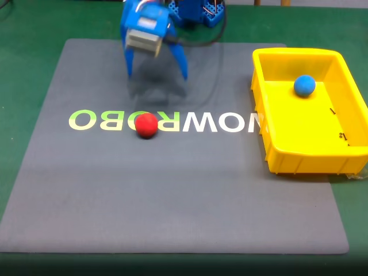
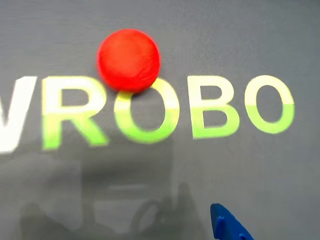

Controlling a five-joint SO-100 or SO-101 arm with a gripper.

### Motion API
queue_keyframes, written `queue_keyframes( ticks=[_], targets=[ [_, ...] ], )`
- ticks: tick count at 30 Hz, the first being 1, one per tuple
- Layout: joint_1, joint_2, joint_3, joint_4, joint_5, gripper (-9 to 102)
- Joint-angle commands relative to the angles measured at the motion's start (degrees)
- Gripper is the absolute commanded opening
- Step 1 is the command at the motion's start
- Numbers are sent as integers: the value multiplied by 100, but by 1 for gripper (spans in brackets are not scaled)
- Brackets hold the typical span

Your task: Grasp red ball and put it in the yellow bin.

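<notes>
The red ball (image 1: 146,125) lies on the grey mat, on the printed lettering; in the wrist view the red ball (image 2: 129,60) sits at the upper left, touching the top of a green letter. My blue gripper (image 1: 155,73) hangs above the mat just behind the ball, open, with nothing between its fingers. One blue fingertip (image 2: 226,225) pokes in at the bottom edge of the wrist view, well apart from the ball. The yellow bin (image 1: 299,158) stands at the right edge of the mat.
A blue ball (image 1: 304,85) rests inside the bin near its far wall. The grey mat (image 1: 172,201) with white and green lettering covers a green table. The arm's blue base (image 1: 198,11) stands at the back centre.
</notes>
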Motion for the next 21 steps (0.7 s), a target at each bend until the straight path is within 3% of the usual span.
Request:
queue_keyframes(
  ticks=[1,10,21],
  targets=[
    [141,-765,-1055,-220,193,47],
    [88,-2259,-2514,-343,598,47],
    [-299,-2698,-2804,-870,940,45]
  ],
)
